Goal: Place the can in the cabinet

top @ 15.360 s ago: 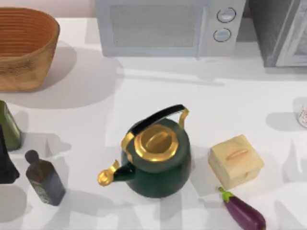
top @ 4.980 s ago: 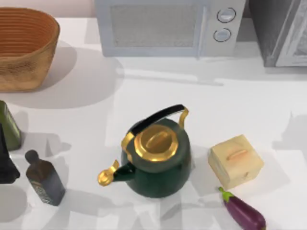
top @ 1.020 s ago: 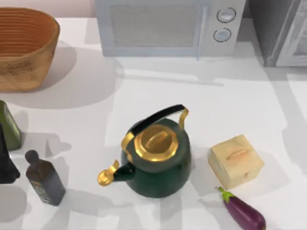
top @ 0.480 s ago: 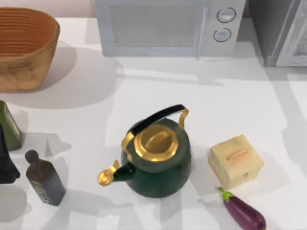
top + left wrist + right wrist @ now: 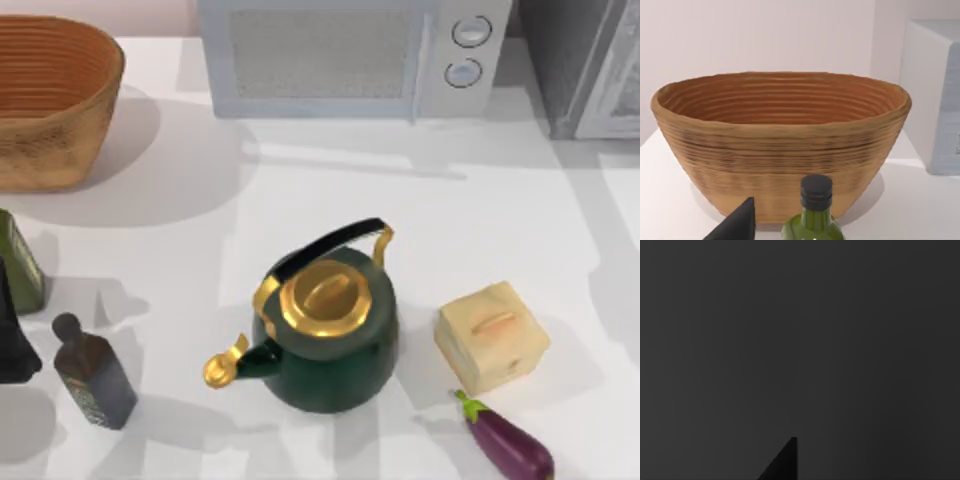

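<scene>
Starting with the arms: the right wrist view was dark, so I couldn't tell whether the right gripper was spread, closed or pinching anything. The left gripper (image 5: pixel 736 227) was parked at the table's left by the bottles, facing the basket, and I couldn't tell its state either.

As for what changed, fifteen seconds back the can sat at the table's right edge. That spot was bare five seconds back and was bare at this moment too. Over the last second nothing on the table moved. I couldn't tell where the can actually was. My guess is the right arm had carried it off toward the cabinet (image 5: pixel 565 60) at the far right corner, so we were at the placing step or close to it.

For containers, I couldn't see inside the cabinet from above. The basket (image 5: pixel 50 150) looked empty in the part I could see. The microwave (image 5: pixel 330 60) door was shut. The green kettle (image 5: pixel 325 320) had its gold lid on, and the tan box (image 5: pixel 490 335) was closed, with the eggplant (image 5: pixel 505 440) just beside it. The green bottle (image 5: pixel 815 220) stood in front of the basket.
</scene>
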Controlling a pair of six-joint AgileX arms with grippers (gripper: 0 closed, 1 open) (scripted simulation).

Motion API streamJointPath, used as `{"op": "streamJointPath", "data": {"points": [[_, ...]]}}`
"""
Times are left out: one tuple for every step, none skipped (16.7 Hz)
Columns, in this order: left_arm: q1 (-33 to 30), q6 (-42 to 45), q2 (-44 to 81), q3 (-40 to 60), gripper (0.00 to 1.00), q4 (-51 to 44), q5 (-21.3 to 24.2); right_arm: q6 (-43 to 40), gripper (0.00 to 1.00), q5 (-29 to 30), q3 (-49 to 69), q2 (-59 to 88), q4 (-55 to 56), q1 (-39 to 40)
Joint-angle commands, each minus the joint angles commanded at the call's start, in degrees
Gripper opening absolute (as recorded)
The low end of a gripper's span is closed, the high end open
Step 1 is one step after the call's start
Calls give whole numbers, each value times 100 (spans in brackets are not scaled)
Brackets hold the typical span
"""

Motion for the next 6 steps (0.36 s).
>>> {"op": "streamJointPath", "data": {"points": [[0, 0, 0, 0, 100, 0, 0, 0, 100, 0, 0, 0, 0, 0], [0, 0, 0, 0, 100, 0, 0, 0, 100, 0, 0, 0, 0, 0], [0, 0, 0, 0, 100, 0, 0, 0, 100, 0, 0, 0, 0, 0], [0, 0, 0, 0, 100, 0, 0, 0, 100, 0, 0, 0, 0, 0], [0, 0, 0, 0, 100, 0, 0, 0, 100, 0, 0, 0, 0, 0], [0, 0, 0, 0, 100, 0, 0, 0, 100, 0, 0, 0, 0, 0]]}}
